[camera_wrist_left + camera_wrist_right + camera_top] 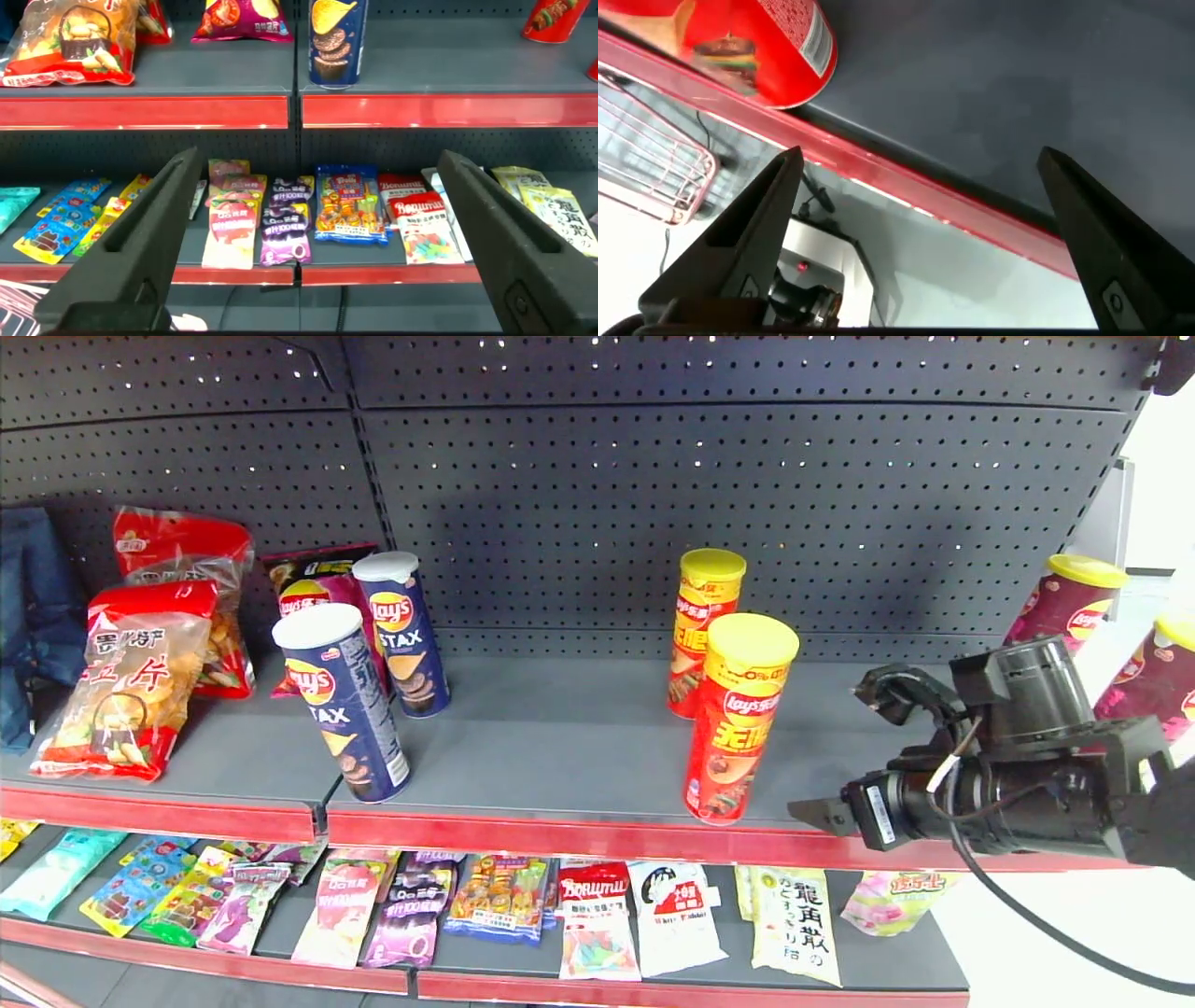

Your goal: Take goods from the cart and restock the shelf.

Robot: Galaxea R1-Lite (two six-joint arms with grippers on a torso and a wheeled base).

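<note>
- Shelf point(579, 737): grey deck with a red front lip, backed by a perforated panel.
- Red canisters, yellow lids, two: front canister point(738, 719) stood upright near the lip, rear canister point(705, 625) just behind it.
- Blue canisters point(345, 705), white lids, two: stood upright further left.
- Red snack bags point(131, 681): laid at the left end.
- Maroon canisters point(1064, 602): placed at the right end, upright.
- Lower shelf point(896, 961): sachets point(495, 901) laid flat in a row.
- Cart point(654, 159): wire basket seen below the shelf lip.
- Right gripper point(920, 154): held at the lip, beside the front canister; jaws spread, nothing held.
- Left gripper point(320, 157): faced toward the lower shelf; jaws spread, nothing held.
</note>
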